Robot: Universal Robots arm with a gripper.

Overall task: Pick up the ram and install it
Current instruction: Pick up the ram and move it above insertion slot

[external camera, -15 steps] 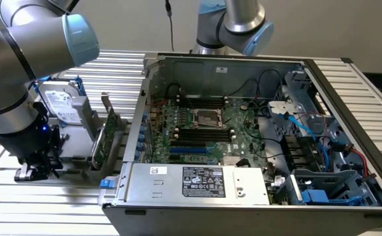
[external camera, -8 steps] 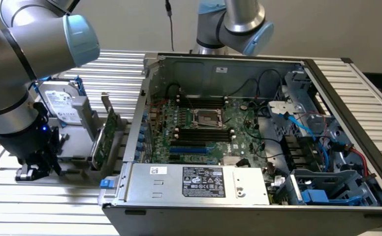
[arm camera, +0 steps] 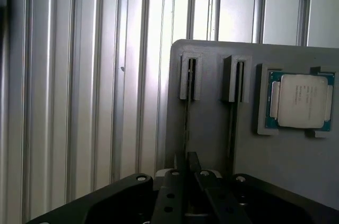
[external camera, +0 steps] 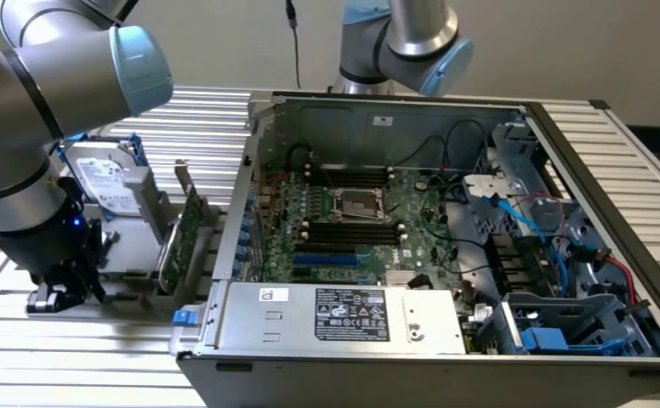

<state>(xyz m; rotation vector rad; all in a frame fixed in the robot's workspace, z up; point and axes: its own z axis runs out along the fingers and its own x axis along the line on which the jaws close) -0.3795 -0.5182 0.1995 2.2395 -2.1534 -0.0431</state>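
1. Pincer (external camera: 64, 285): stands low over the end of the grey holder (external camera: 126, 251) that lies toward the exterior view's left. Its black fingers (arm camera: 172, 192) are drawn close together on the thin upper edge of the ram (arm camera: 186, 121).
2. Ram: stands on edge in the holder groove farther from the chip (arm camera: 299, 99), directly beneath the pincer. Its long axis runs along the groove, from the slotted post to the fingers, so the fingers close across its thickness. Edge-on it reads as a dark, straight, rigid strip.
3. Holder: matte grey and flat, with raised slotted posts. On it, past the pincer, stand a silver hard drive (external camera: 109, 183) and a green card (external camera: 183, 246), both upright.
4. Chip: square with a dull metal cap, seated in a holder recess.
5. Worktop (external camera: 81, 361): bare ribbed metal slats.
6. Computer case (external camera: 602, 161): sheet metal, open, just beside the holder on the exterior view's right; black slots (external camera: 353, 228) lie inside
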